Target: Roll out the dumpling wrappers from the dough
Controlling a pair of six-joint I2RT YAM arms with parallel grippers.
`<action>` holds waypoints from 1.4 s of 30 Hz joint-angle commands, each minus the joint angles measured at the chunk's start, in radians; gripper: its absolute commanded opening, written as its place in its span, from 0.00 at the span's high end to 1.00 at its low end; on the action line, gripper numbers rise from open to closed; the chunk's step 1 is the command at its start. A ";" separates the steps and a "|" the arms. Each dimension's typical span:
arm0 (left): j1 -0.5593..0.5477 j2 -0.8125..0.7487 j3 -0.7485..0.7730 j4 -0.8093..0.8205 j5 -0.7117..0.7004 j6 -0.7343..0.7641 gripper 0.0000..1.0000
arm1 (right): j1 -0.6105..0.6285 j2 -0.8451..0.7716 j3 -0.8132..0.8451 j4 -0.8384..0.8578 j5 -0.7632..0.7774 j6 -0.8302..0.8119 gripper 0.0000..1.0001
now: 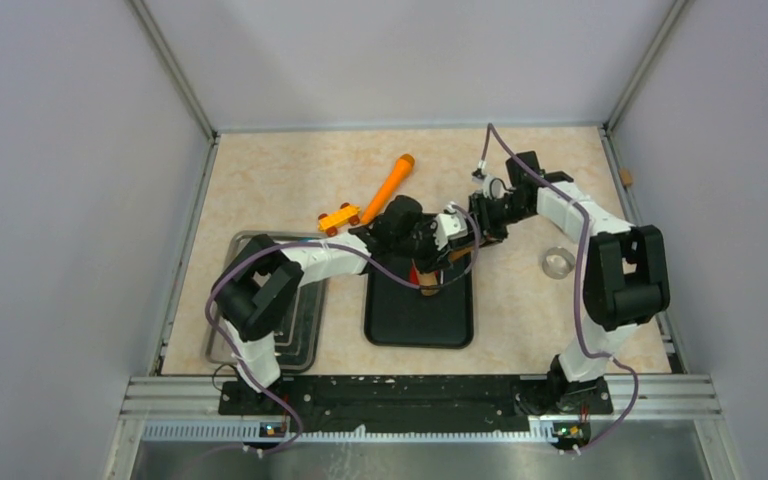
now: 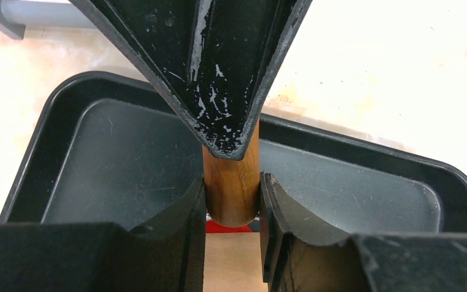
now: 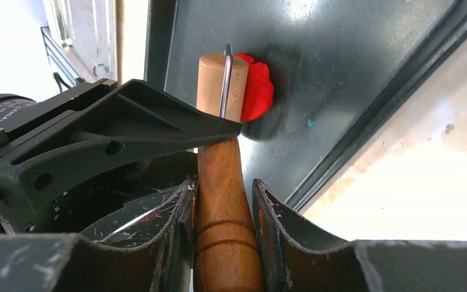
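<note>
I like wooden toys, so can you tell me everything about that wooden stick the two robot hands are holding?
It is a rolling pin of smooth brown wood. It is round, with rings cut near one end and a rounded tip. The left gripper and the right gripper are both shut on it, with a finger on each side. They hold it over the black tray, with its tip right at the red dough. I cannot tell whether it presses in.

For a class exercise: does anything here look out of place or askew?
The red dough lies at the tip of the wooden rolling pin, not under its middle. A yellow toy car on the table seems misplaced.
</note>
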 commanded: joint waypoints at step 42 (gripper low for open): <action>0.035 -0.105 0.025 -0.022 0.049 -0.093 1.00 | 0.078 -0.076 0.082 0.005 0.104 -0.027 1.00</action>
